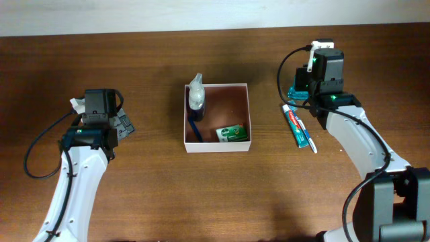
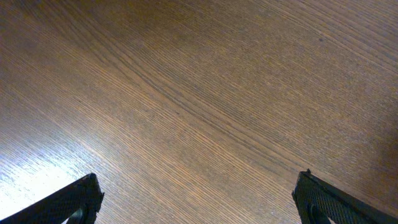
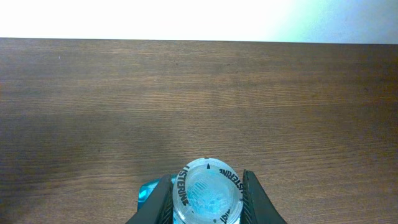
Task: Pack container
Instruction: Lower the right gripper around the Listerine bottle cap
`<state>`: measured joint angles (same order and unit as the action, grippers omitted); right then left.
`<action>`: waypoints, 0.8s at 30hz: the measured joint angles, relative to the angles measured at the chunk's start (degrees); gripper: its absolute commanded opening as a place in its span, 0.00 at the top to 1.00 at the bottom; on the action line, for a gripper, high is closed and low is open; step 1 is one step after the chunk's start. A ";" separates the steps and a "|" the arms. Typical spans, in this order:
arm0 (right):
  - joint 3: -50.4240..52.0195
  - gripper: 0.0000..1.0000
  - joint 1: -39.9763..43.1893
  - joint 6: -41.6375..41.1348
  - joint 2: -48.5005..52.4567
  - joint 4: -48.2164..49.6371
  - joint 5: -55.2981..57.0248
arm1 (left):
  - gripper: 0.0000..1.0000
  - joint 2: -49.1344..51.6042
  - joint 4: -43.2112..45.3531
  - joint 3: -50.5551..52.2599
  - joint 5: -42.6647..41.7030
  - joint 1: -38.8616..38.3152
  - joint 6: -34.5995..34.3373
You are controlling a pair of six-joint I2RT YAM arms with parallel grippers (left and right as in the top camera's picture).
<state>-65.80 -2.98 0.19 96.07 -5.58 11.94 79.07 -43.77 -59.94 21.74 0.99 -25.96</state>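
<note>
**A:** Any writing you can read?

**B:** One word. On the right wrist camera, the clear cap (image 3: 207,194) has "LISTERINE" printed round its rim. The green box (image 1: 232,133) and the toothpaste tube (image 1: 298,126) carry print too, but it is too small to read from overhead.

**A:** Where is the container?

**B:** The container (image 1: 228,101) sits mid-counter, about halfway between the near and far edges. The green box lies in its near right corner. A blue handle (image 1: 194,128) runs along its left wall. A small clear-topped bottle (image 1: 195,94) fills the far left corner.

**A:** And outside it?

**B:** The toothpaste tube lies on the wood to the right, close to the container wall but apart from it. Past its far end stands the teal mouthwash bottle (image 1: 294,93), mostly covered from above by the right arm.

**A:** The grippers?

**B:** The right gripper (image 3: 207,186) has a finger pressed against each side of the cap. The left gripper (image 2: 199,199), toward the left edge, has its jaws wide apart over bare wood.

**A:** Do the views differ?

**B:** Only the wrist camera shows the cap's lettering. Only the overhead shows the container.
</note>
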 measured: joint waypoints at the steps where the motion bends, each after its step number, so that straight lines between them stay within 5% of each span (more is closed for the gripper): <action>1: 0.00 0.81 0.00 0.00 0.00 0.02 0.00 | 0.01 -0.02 0.00 0.00 0.00 0.00 0.00; 24: 0.02 0.82 -0.04 1.38 -7.17 -5.25 0.02 | 0.01 -0.02 0.00 0.00 0.00 0.00 0.00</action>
<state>-65.78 -3.03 1.56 88.90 -10.83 11.97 79.05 -43.77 -59.94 21.74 0.99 -25.96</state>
